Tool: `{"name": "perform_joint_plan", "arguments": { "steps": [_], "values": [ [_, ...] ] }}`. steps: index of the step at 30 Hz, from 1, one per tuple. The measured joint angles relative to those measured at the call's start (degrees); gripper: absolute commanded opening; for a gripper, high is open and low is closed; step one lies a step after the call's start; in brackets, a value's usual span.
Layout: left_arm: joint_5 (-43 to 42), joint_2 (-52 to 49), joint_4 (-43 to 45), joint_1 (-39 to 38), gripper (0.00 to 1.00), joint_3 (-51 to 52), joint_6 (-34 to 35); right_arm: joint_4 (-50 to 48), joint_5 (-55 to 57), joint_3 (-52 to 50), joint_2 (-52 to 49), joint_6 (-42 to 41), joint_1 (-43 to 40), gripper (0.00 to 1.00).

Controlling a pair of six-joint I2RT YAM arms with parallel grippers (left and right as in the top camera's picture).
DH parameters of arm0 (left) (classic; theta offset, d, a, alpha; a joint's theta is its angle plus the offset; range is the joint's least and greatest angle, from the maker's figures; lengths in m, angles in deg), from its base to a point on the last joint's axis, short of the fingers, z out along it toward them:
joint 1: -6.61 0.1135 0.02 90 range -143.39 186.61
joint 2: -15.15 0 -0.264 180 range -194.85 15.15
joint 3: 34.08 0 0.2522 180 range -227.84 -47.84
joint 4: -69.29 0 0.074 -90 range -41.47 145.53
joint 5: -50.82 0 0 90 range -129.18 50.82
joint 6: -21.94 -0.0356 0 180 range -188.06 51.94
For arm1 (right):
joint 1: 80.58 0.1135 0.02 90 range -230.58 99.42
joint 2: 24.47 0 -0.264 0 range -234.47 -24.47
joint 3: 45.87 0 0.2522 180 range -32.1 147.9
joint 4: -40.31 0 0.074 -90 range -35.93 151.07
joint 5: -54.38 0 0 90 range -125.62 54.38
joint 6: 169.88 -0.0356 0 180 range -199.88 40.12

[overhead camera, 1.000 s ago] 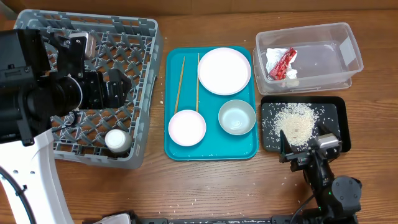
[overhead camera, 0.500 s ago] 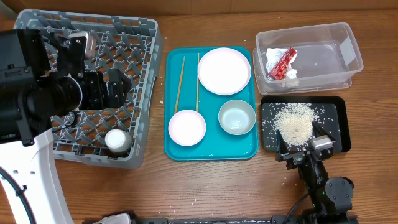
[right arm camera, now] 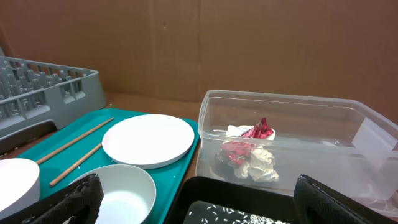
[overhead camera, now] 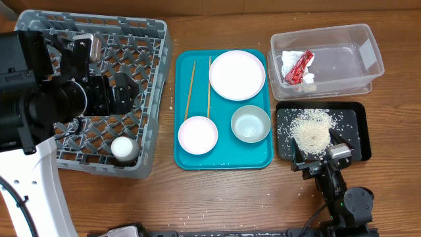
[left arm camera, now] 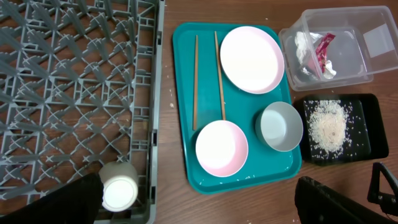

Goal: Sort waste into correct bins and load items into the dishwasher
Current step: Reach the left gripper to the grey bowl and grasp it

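Rice (overhead camera: 311,129) lies heaped in the black tray (overhead camera: 355,118). A red wrapper (overhead camera: 300,67) and a crumpled napkin (overhead camera: 288,62) sit inside the clear tub (overhead camera: 355,59). The teal tray (overhead camera: 223,158) carries the plate (overhead camera: 237,74), pink bowl (overhead camera: 197,134), green bowl (overhead camera: 250,124) and two chopsticks (overhead camera: 191,85). A white cup (overhead camera: 125,148) lies in the grey dish rack's (overhead camera: 138,39) front corner. My right gripper (right arm camera: 199,211) hangs open and holds nothing at the black tray's near edge. High over the rack, my left gripper (left arm camera: 202,211) is open with nothing in it.
The bulky left arm (overhead camera: 39,99) covers the rack's left half in the overhead view. Stray rice grains (overhead camera: 309,194) dot the wooden table near the right arm. A brown cardboard wall (right arm camera: 249,43) stands behind the table.
The right gripper has shifted slightly left along the black tray's near edge. The left arm and all objects are unmoved.
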Motion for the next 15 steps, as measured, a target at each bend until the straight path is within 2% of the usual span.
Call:
{"name": "perform_joint_plan", "arguments": {
  "steps": [5,12,15],
  "values": [
    [-0.28,0.00,1.20,0.00,1.00,0.00,0.70,0.00,0.00,0.00,0.00,0.00,0.00,1.00],
    [-4.92,-0.04,-1.33,-0.39,1.00,0.00,7.76,-0.04,0.00,0.00,0.00,-0.02,0.00,1.00],
    [-6.60,-0.13,-3.52,-5.97,1.00,0.00,7.32,-0.07,0.00,0.00,0.00,0.00,0.00,1.00]
  ]
}}
